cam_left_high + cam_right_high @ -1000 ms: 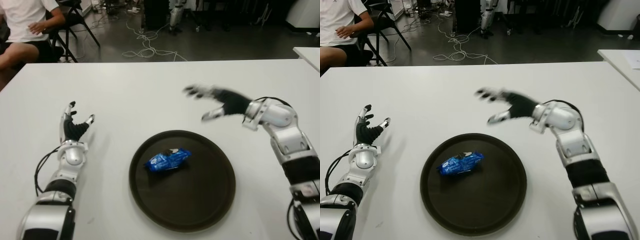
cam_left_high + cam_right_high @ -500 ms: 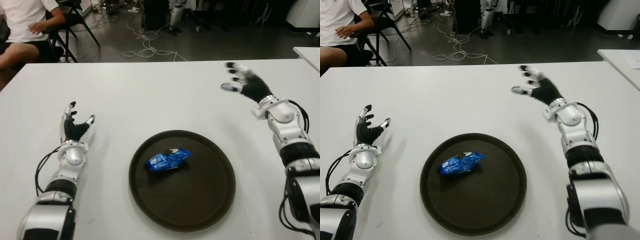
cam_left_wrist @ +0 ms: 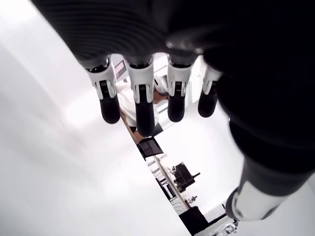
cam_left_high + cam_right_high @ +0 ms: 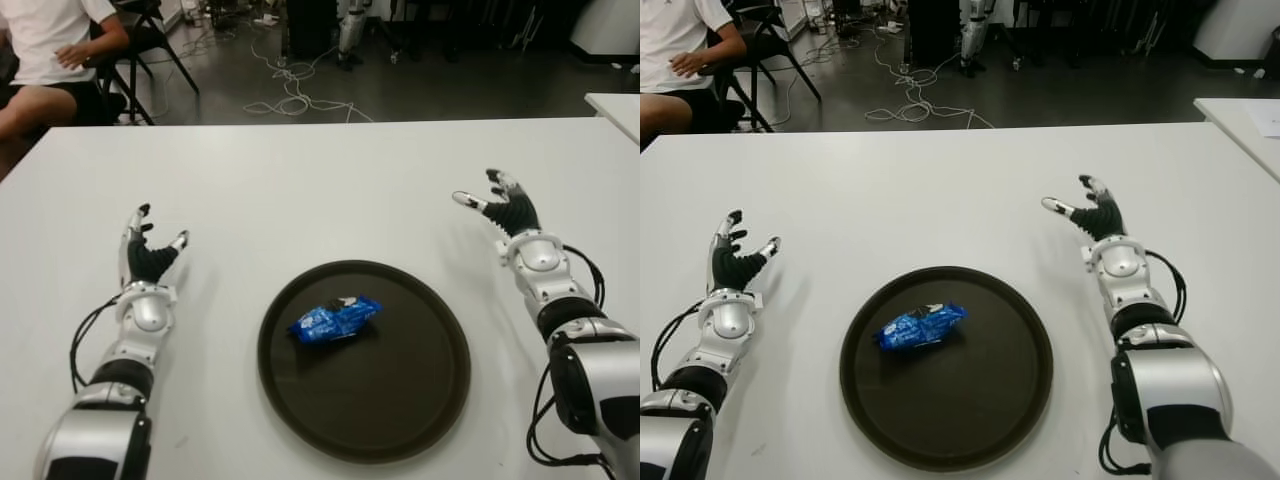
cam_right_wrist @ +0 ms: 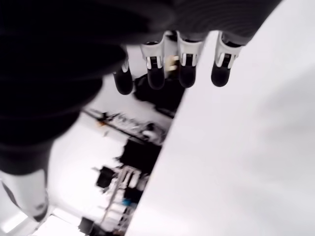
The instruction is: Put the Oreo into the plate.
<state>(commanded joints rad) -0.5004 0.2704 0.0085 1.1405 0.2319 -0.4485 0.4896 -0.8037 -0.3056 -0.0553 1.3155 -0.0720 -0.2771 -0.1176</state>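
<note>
Left eye view: right hand (image 4: 505, 207) now withdrawn beyond plate (image 4: 420, 400), fingers spread, seemingly over worktop (image 4: 320, 190); Oreo (image 4: 336, 318) inside plate, task likely complete; left hand (image 4: 148, 255) also spread.

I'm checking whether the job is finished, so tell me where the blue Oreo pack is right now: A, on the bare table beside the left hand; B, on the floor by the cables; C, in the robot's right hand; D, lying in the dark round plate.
D: the Oreo pack lies inside the plate, while the left hand and right hand are both open and empty at either side.
</note>
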